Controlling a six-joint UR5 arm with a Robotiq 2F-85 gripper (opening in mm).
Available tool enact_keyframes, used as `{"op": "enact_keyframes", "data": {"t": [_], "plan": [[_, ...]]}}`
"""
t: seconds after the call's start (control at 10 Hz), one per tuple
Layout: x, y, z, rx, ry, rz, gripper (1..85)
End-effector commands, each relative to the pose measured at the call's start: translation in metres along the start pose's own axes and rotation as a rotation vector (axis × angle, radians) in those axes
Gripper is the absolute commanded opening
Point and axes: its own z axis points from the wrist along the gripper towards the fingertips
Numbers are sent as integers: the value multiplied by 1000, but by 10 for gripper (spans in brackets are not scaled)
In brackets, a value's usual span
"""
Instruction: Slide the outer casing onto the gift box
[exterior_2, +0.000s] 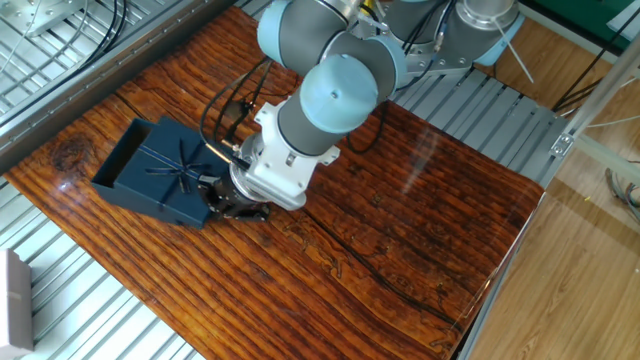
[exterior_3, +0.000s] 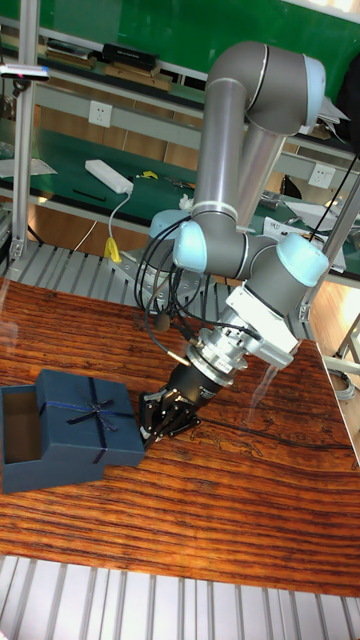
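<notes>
The navy outer casing (exterior_2: 168, 178) (exterior_3: 92, 418), with its ribbon cross and bow on top, lies on the wooden table at the left. It sits partly over the gift box (exterior_2: 118, 163) (exterior_3: 20, 428), whose open tray end sticks out on the side away from the arm. My gripper (exterior_2: 222, 199) (exterior_3: 158, 417) is low on the table at the casing's opposite edge. Its dark fingers are together and touch that side wall, with nothing held between them. The rest of the gift box is under the casing, its lower side wall still showing.
Ribbed metal panels (exterior_2: 70, 300) border the wooden tabletop (exterior_2: 380, 250), which ends at an edge on the right. Cables loop from the arm's wrist (exterior_2: 225, 105) above the casing. A shelf with clutter stands behind the table (exterior_3: 100, 170).
</notes>
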Motion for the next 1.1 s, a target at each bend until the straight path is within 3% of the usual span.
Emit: {"op": "enact_keyframes", "data": {"t": [0.0, 0.2, 0.4, 0.6, 0.8, 1.0], "plan": [[2, -16, -4, 61, 9, -34, 10], [3, -23, -6, 82, 17, -50, 10], [3, -36, -9, 129, 26, -77, 10], [1, -37, -8, 123, 18, -81, 10], [-1, -21, -4, 44, 2, -55, 10], [1, -27, -4, 49, 6, -65, 10]]}}
